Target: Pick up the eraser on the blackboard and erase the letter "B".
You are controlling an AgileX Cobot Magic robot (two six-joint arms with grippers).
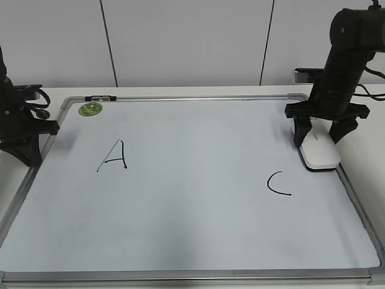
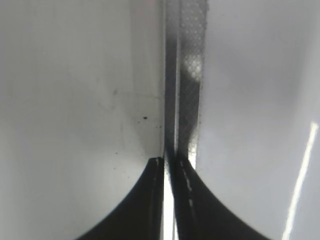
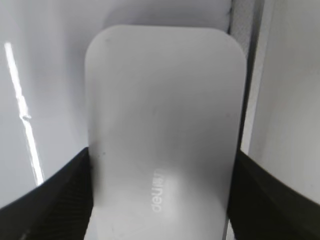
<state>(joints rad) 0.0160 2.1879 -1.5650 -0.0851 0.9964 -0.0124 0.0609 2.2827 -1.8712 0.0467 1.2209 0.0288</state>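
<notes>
White rounded plastic eraser at right edge, between right gripper fingers, contact unclear; left gripper closed; "B" absent, erasing seemingly done.

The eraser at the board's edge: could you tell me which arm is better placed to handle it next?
Right. The right gripper already straddles the eraser; the left gripper sits shut at the blackboard's opposite edge.
</notes>
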